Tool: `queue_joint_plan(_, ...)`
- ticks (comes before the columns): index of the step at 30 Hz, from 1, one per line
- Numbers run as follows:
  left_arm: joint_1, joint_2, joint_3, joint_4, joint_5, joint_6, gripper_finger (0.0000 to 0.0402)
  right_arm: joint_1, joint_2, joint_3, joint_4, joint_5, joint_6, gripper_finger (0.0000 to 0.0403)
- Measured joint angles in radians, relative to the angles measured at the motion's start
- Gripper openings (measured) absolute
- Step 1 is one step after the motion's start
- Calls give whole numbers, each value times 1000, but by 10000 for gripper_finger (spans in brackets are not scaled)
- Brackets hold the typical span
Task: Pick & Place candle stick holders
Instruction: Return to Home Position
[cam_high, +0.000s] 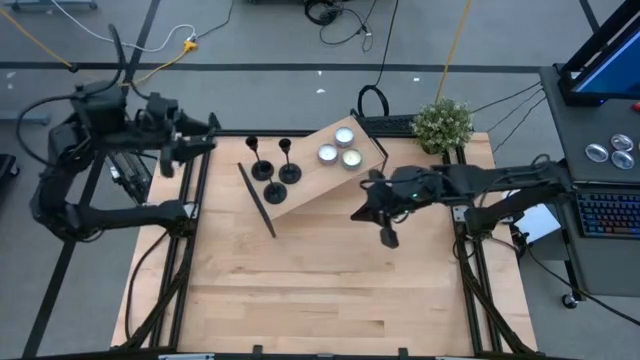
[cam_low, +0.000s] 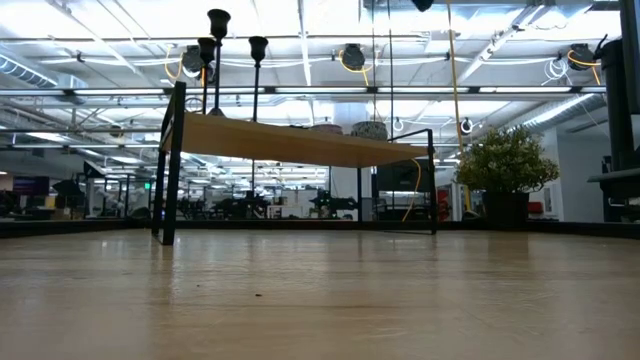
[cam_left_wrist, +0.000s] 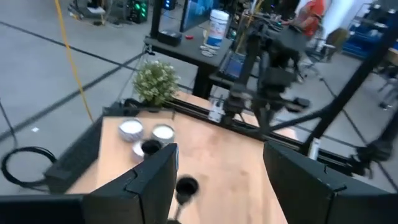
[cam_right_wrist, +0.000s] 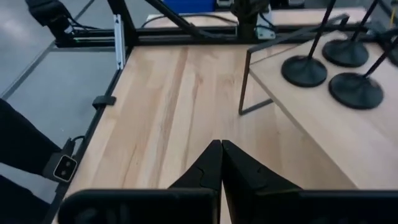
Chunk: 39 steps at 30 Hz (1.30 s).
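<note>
Three black candle stick holders (cam_high: 275, 175) stand upright on their disc bases at the left end of a small wooden shelf (cam_high: 315, 175). Their bases show in the right wrist view (cam_right_wrist: 305, 70), their cup tops in the low view (cam_low: 218, 20). My left gripper (cam_high: 210, 138) is open and empty, held above the table's far left corner and pointing toward the holders; one cup top shows between its fingers (cam_left_wrist: 221, 155). My right gripper (cam_high: 362, 210) is shut and empty, just right of the shelf's near edge (cam_right_wrist: 221, 162).
Three silvery tealights (cam_high: 340, 150) sit on the shelf's right end. The shelf stands on black metal legs (cam_low: 168, 165). A potted plant (cam_high: 443, 125) stands at the far right corner. Bare wooden tabletop (cam_high: 320, 290) stretches in front of the shelf.
</note>
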Motion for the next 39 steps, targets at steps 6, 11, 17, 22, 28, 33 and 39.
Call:
queue_joint_plan(6, 0, -54, -9, -93, 145, 42, 241, -1, -162, -144, 57, 4, -32, 0)
queue_joint_plan(11, 0, -121, -83, -64, 211, 72, 241, -1, -355, -328, 120, 59, 17, 0)
queue_joint_plan(17, 0, -244, -271, 92, 242, 51, 241, -1, -598, -496, 129, 130, 54, 0)
queue_joint_plan(22, 0, -359, -478, 249, 273, -10, 241, -1, -751, -589, 148, 130, 73, 0)
queue_joint_plan(28, 0, -478, -715, 469, 264, -116, 241, -1, -864, -646, 146, 131, 126, 0)
queue_joint_plan(33, -1, -526, -873, 638, 264, -186, 241, -1, -900, -665, 147, 134, 168, 0)
queue_joint_plan(39, -71, -527, -989, 795, 209, -246, 241, -1, -903, -684, 146, 134, 200, 0)
